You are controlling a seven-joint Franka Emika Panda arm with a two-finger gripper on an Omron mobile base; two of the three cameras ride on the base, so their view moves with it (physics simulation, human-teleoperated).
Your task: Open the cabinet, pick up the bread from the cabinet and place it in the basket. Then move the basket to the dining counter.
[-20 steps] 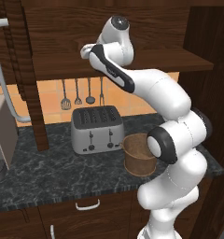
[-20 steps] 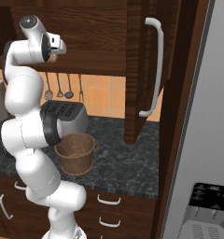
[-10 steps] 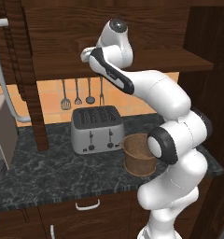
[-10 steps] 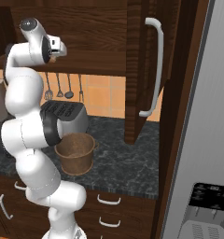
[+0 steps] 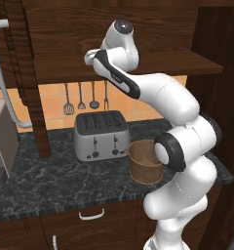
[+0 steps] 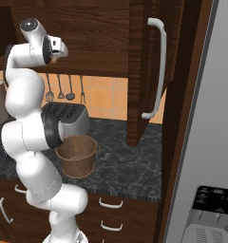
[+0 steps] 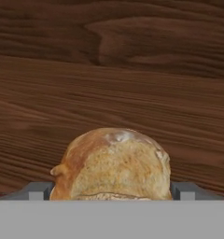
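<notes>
The arm [image 5: 167, 97] consists of glossy white, rounded link shells joined by dark grey circular joint caps. A dark band runs along the forearm link. The fingers [image 7: 39, 190] are small, grey and blocky.

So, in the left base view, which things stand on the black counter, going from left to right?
Grey appliance at the left edge → toaster → basket.

Bread [image 7: 115, 164] bottom cut off; contact with hand [image 7: 113, 190] fingertips unclear.
</notes>
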